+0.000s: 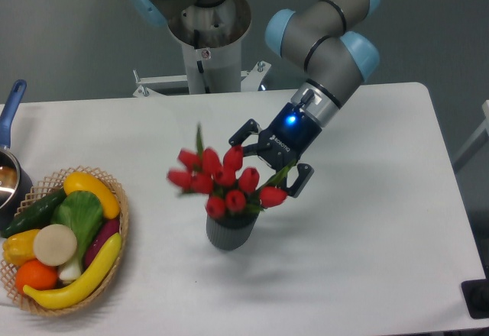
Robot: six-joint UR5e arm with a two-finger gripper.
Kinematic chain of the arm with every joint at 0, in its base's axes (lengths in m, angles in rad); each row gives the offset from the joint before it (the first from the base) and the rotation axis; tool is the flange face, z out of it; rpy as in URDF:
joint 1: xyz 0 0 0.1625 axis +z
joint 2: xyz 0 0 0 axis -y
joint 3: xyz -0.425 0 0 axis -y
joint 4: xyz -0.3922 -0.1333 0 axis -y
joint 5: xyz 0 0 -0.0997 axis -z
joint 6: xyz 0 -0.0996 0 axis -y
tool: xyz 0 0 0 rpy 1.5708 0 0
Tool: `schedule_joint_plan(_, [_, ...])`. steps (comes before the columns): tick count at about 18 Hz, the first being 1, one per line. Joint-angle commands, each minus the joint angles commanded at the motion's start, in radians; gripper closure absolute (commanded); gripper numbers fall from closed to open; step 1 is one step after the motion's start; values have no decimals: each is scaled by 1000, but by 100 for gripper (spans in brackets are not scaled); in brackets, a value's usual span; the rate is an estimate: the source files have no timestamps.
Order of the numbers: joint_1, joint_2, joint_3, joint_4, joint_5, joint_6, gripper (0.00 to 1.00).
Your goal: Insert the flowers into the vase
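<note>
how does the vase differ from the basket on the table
The vase is dark grey, narrow and ribbed; the basket is tan, wide and woven. The vase holds red flowers near the table's middle; the basket holds vegetables at the left edge. Both are round, open-topped and filled.

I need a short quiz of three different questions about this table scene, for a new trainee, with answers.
1. True or false: the bunch of red tulip buds with green leaves stands in the small dark grey ribbed vase.
2. Which side of the picture holds the woven basket of vegetables? A) left B) right
3. Fill in: the two-finger gripper is beside the flowers, with its jaws ____.

Key: 1 true; 2 A; 3 open, with the fingers spread and the right side of the bunch between them.
</note>
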Motion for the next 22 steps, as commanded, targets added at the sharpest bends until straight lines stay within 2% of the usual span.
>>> schedule_joint_plan(6, [0, 11, -11, 0, 3, 0, 0])
schedule_joint_plan(10, [35, 46, 0, 0, 129, 2, 0])
schedule_joint_plan(14, [78, 65, 9, 2, 132, 2, 0])
schedule_joint_plan(16, [100, 65, 38, 0, 141, 9, 0])
schedule_joint_plan(20, [162, 61, 142, 3, 338, 37, 0])
schedule_joint_plan(22, [187, 57, 201, 0, 397, 35, 0])
